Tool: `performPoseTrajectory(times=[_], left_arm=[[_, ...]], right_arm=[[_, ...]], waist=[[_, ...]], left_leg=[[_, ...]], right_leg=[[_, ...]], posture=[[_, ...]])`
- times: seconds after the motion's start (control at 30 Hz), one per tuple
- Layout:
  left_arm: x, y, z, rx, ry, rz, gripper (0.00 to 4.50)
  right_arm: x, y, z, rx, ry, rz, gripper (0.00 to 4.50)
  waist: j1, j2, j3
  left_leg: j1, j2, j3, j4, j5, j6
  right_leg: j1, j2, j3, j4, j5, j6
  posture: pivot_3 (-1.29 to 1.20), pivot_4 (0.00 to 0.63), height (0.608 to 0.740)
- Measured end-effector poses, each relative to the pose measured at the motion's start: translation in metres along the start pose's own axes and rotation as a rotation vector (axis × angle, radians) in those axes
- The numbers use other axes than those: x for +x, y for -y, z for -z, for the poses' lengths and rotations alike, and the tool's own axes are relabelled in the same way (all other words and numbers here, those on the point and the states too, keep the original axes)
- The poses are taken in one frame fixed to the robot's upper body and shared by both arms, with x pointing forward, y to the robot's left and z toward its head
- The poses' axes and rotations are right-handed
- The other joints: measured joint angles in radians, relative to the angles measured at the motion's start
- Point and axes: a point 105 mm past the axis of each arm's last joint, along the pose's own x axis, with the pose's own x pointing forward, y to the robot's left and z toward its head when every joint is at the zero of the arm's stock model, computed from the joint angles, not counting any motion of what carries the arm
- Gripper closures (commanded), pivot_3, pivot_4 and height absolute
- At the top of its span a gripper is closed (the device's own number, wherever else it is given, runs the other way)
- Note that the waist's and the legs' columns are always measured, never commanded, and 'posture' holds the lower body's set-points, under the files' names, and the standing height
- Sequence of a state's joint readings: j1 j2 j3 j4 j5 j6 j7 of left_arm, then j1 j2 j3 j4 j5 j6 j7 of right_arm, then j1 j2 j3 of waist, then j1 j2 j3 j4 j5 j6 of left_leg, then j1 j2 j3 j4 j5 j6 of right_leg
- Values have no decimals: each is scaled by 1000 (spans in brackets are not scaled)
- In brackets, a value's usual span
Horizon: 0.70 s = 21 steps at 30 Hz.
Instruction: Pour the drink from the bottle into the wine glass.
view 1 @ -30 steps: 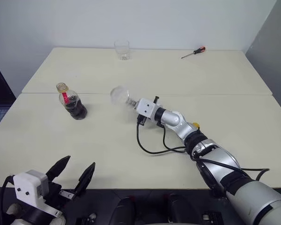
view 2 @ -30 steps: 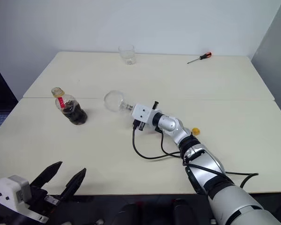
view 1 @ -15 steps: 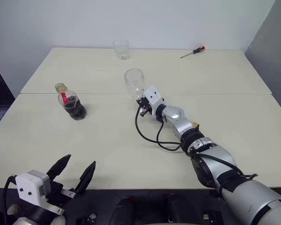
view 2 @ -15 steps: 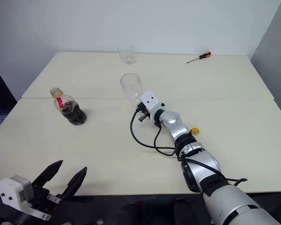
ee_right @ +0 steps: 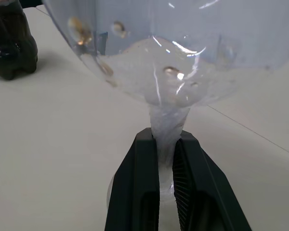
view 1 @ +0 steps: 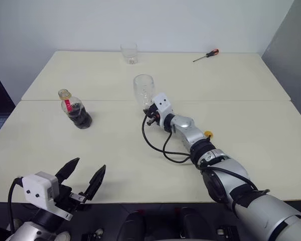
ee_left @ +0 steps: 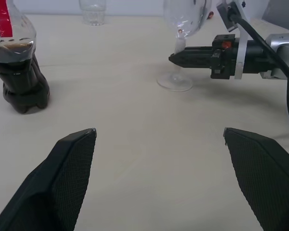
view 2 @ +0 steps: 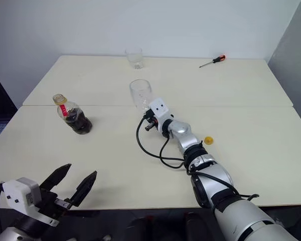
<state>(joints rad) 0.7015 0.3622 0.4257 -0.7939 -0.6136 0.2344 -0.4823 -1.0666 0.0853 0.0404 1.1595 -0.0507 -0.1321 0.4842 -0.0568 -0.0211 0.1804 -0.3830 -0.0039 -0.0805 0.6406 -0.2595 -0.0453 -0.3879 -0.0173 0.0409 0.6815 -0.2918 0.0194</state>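
Head views, left to right: our left gripper (view 1: 85, 176) sits at about 7 o'clock at the near table edge, fingers spread wide, nothing between them, well apart from everything. At about 10 o'clock from table centre we see the bottle (view 1: 76, 109) standing upright on the table (view 1: 115, 150), cap off, red label at the neck, the drink (view 1: 81, 117) filling the lower bulb, dark brown-black. Near centre, the wine glass (view 1: 144, 89) stands upright with its foot on the table, bowl with no dark liquid in it, a few droplets on the inside wall in the right wrist view. Our right gripper (ee_right: 165, 159) comes in from 5 o'clock, roughly level, and its two black fingers (ee_right: 145, 183) are clenched on the thin stem just under the bowl; left wrist view confirms the foot (ee_left: 174, 82) is flat on the tabletop. Bottle and glass are well apart, glass at 3 o'clock of the bottle. A black cable (view 1: 158, 148) loops on the table under our right wrist. The yellow cap (view 2: 208, 140) lies just beside our right forearm at 3 o'clock of it. At the far edge, a short clear tumbler (view 1: 129, 53) sits at 12 o'clock, and a red-handled screwdriver (view 1: 206, 55) lies at about 1 o'clock.
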Motion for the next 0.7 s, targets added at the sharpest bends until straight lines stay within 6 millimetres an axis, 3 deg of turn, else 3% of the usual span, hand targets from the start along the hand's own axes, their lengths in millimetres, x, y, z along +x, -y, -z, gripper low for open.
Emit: performPoseTrajectory(times=[0.4, 0.43, 0.7], left_arm=[[8, 2, -5, 1, 10, 0, 0], [8, 2, -5, 1, 10, 0, 0], [11, 2, -6, 3, 11, 5, 0]], right_arm=[[-2, -3, 3, 6, 10, -15, 220], [-2, -3, 4, 8, 8, -16, 25], [-8, -5, 4, 19, 37, -44, 25]], waist=[[0, 0, 0], [0, 0, 0], [1, 0, 0]], left_leg=[[0, 0, 0, 0, 0, 0], [0, 0, 0, 0, 0, 0], [0, 0, 0, 0, 0, 0]], right_leg=[[0, 0, 0, 0, 0, 0], [0, 0, 0, 0, 0, 0], [0, 0, 0, 0, 0, 0]], posture=[[0, 150, 740], [0, 150, 740], [0, 150, 740]])
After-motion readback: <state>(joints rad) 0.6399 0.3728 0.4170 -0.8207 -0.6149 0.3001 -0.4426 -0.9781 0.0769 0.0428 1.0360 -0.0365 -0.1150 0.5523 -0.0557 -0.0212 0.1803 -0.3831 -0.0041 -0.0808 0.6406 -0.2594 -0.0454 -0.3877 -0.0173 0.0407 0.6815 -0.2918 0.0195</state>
